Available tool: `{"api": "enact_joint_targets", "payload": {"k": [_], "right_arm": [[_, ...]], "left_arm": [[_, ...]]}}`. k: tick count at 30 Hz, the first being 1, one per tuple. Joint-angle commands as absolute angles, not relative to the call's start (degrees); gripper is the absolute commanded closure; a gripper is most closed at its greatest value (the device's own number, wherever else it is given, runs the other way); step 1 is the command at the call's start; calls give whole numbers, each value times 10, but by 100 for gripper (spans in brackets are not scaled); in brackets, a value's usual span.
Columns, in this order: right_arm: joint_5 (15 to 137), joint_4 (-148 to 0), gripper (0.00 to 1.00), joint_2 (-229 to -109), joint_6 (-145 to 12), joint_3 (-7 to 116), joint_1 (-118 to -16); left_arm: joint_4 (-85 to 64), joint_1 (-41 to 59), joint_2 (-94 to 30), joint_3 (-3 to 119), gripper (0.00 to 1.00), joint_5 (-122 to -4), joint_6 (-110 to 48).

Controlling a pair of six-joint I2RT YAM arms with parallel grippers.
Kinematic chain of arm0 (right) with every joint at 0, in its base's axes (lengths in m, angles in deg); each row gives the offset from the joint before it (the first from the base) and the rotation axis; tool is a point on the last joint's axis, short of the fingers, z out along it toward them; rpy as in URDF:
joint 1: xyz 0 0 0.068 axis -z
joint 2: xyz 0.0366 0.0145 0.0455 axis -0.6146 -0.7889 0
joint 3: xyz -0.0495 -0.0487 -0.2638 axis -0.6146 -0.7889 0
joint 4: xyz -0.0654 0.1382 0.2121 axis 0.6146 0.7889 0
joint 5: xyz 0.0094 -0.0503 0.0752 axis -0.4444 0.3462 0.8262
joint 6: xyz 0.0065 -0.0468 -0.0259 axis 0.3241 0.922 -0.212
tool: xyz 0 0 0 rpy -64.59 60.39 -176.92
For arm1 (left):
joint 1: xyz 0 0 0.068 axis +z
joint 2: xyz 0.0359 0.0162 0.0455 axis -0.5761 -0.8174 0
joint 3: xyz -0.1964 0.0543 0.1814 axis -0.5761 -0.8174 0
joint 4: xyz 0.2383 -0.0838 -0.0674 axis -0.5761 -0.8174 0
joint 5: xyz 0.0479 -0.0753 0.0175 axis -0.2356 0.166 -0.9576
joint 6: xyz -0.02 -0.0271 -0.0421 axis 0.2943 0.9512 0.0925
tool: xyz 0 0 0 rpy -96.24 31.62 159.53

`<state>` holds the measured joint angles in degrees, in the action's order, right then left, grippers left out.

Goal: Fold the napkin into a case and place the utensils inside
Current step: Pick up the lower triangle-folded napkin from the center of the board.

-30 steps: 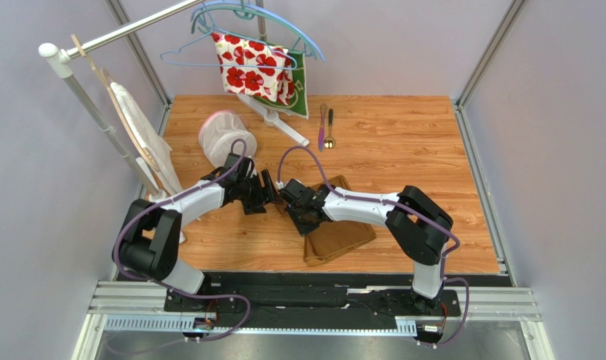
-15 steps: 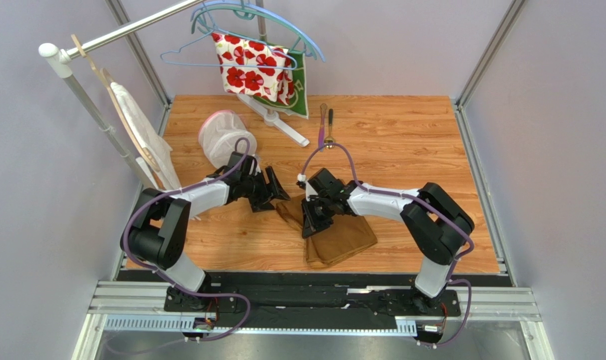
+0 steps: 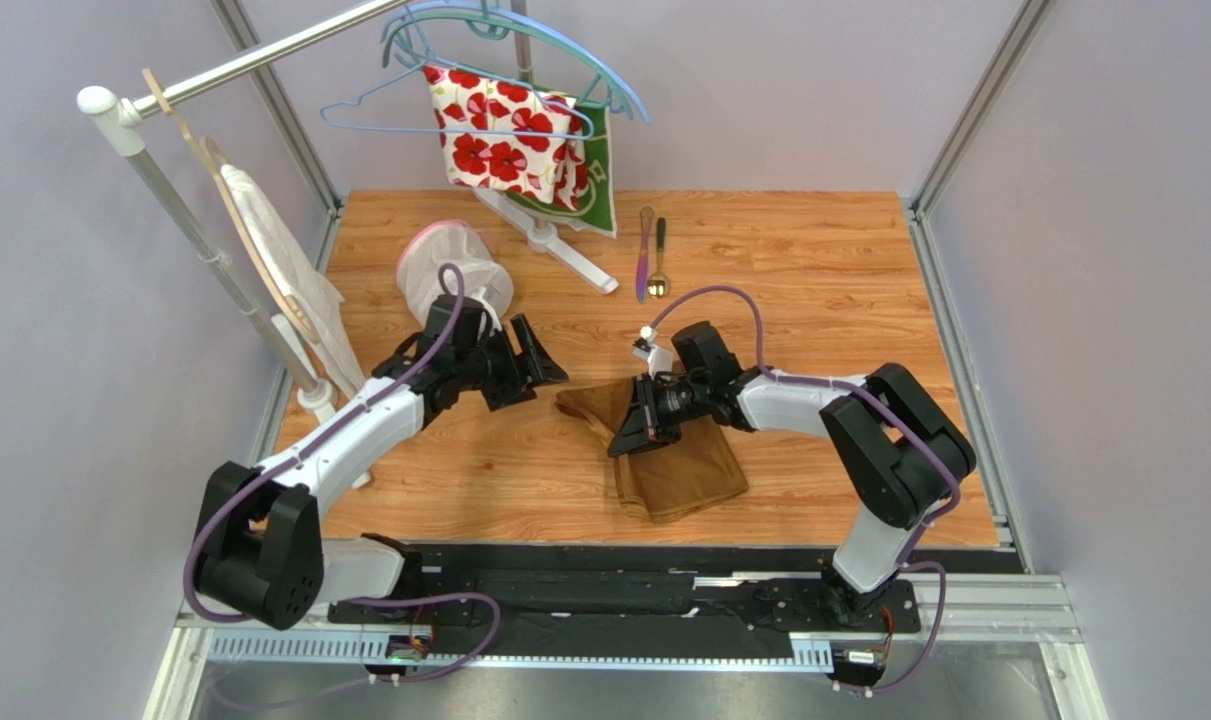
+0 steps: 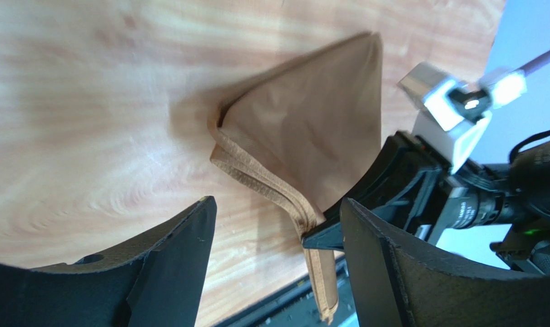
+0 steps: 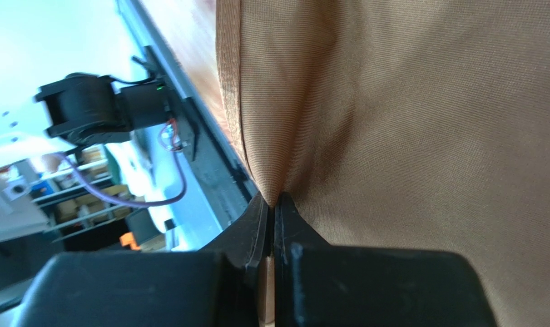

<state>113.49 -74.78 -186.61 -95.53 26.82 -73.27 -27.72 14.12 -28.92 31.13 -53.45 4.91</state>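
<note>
The golden-brown napkin (image 3: 683, 468) lies folded on the wooden table, its left part lifted into a peak toward the left. My right gripper (image 3: 628, 432) is shut on the napkin's layered edge; in the right wrist view the fingertips (image 5: 274, 201) pinch a fold of the napkin (image 5: 407, 102). My left gripper (image 3: 542, 360) hangs open just left of the cloth, touching nothing. In the left wrist view the left gripper (image 4: 277, 228) frames the napkin (image 4: 311, 129) and the right gripper's tip (image 4: 329, 235). The utensils, a purple knife (image 3: 644, 249) and a gold spoon (image 3: 658, 258), lie side by side at the back.
A pink-rimmed mesh bag (image 3: 449, 270) sits behind the left gripper. A white stand (image 3: 551, 240) carries hangers with a red-flowered cloth (image 3: 506, 132) and a green cloth (image 3: 608, 188). A rail (image 3: 191, 225) with a white cloth (image 3: 273, 248) stands on the left.
My right gripper has risen with the napkin's edge pinched, pulling the cloth into a raised fold. The left gripper has drawn back slightly, still open.
</note>
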Motion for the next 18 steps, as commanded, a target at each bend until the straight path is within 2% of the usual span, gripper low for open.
{"api": "enact_joint_targets", "payload": {"k": [1,7,11,18], "right_arm": [[1197,-895,100,-1870,-1030,239,-721],[1211,-972,100,-1888,-1060,198,-704],[1226,-1046,100,-1906,-1090,171,-695],[1231,-1130,100,-1924,-1139,123,-660]], "left_arm": [[-280,104,-323,307,27,-489,111],[-201,70,-303,270,31,-512,189],[-200,38,-336,292,27,-508,203],[-192,8,-367,307,31,-568,223]]}}
